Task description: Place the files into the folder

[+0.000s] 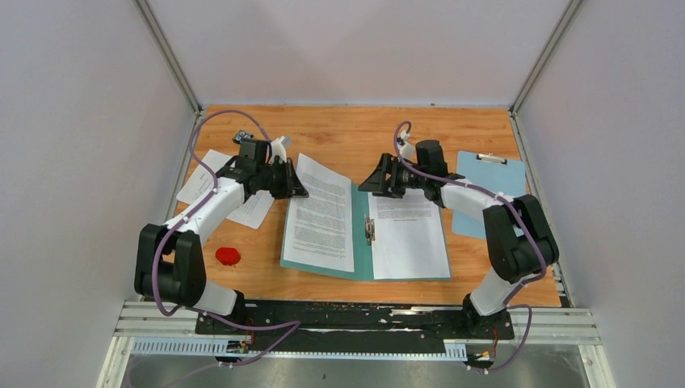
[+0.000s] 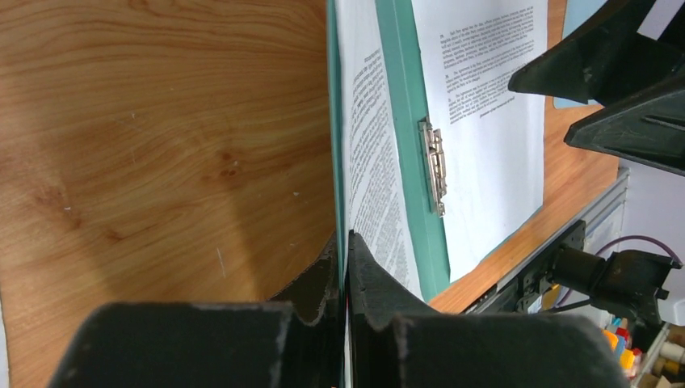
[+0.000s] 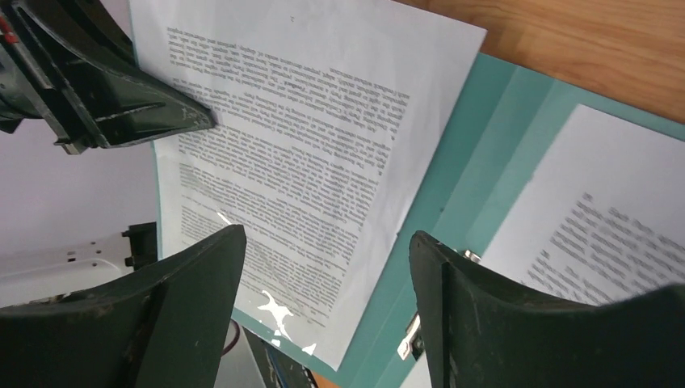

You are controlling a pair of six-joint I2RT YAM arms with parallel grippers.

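Your folder [image 1: 360, 242] lies open near the bases, files [image 1: 408, 238] on both covers. Your left gripper [image 1: 300, 190] is clamped on the left cover's far edge, probably to fold it shut. The right gripper [image 1: 373, 187] hovers, fingers apart.

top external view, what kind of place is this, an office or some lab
Probably a robot lab test cell, not an office: plain white walls on aluminium posts box in a wooden tabletop, and the left arm and right arm are bolted to a rail at its near edge. The folder and clipboard look like props.
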